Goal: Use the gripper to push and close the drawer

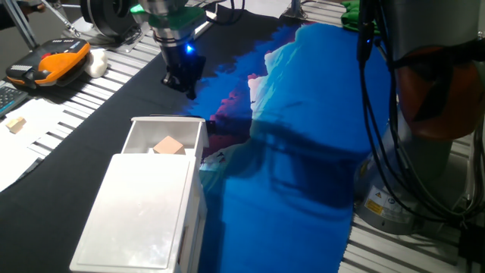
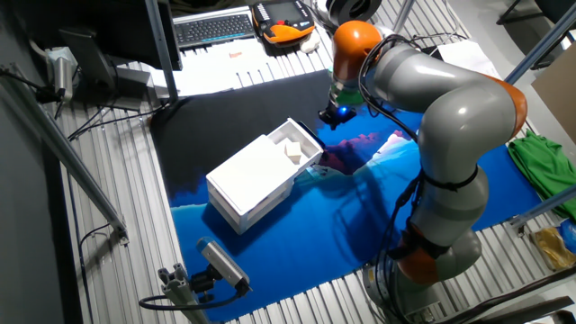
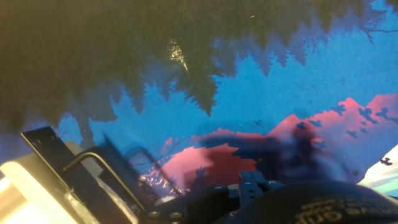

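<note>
The drawer (image 1: 166,136) is a white thin-walled tray that sticks out of its white glossy casing (image 1: 140,216), with a tan wooden block (image 1: 168,145) inside. My gripper (image 1: 187,89), black with a blue light, hangs above the dark cloth just beyond the drawer's front wall, apart from it, and its fingers look shut and empty. The other fixed view shows the gripper (image 2: 329,120) to the right of the open drawer (image 2: 299,144). In the hand view a bright white edge at the lower left (image 3: 25,183) seems to be the drawer.
A blue and black patterned cloth (image 1: 303,159) covers the table. An orange handheld device (image 1: 49,62) lies at the far left. The grey robot base (image 1: 432,114) with cables stands at the right. A keyboard (image 2: 214,27) and a small camera (image 2: 220,264) sit at the table edges.
</note>
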Available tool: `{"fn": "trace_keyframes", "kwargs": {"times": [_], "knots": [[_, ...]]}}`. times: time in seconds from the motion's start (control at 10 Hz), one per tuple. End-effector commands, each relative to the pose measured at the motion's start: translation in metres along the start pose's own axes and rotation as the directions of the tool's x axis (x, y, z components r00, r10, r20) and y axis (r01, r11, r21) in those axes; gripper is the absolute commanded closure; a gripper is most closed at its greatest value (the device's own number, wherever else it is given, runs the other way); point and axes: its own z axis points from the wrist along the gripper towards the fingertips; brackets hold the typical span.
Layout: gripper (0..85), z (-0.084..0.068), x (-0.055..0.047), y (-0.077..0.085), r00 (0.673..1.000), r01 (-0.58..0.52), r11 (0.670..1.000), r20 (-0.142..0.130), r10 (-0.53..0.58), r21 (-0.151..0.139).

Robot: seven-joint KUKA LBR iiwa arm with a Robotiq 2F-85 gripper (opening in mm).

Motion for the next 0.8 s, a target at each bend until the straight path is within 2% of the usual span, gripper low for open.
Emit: {"fn": "trace_keyframes", "kwargs": {"times": [0.0, 0.1, 0.2, 0.3, 0.7], "knots": [[85.0, 0.0, 0.0, 0.0, 1.0, -0.002, 1.0, 0.0, 0.002, -0.002], [85.0, 0.0, 0.0, 0.0, 1.0, -0.002, 1.0, -0.002, 0.002, -0.003], [85.0, 0.001, 0.0, 0.001, 1.0, -0.011, 1.0, -0.011, 0.011, -0.023], [85.0, 0.003, 0.001, 0.002, 0.999, -0.027, 0.998, -0.024, 0.026, -0.061], [85.0, 0.007, 0.007, 0.011, 0.998, -0.049, 0.995, -0.031, 0.047, -0.082]]}}
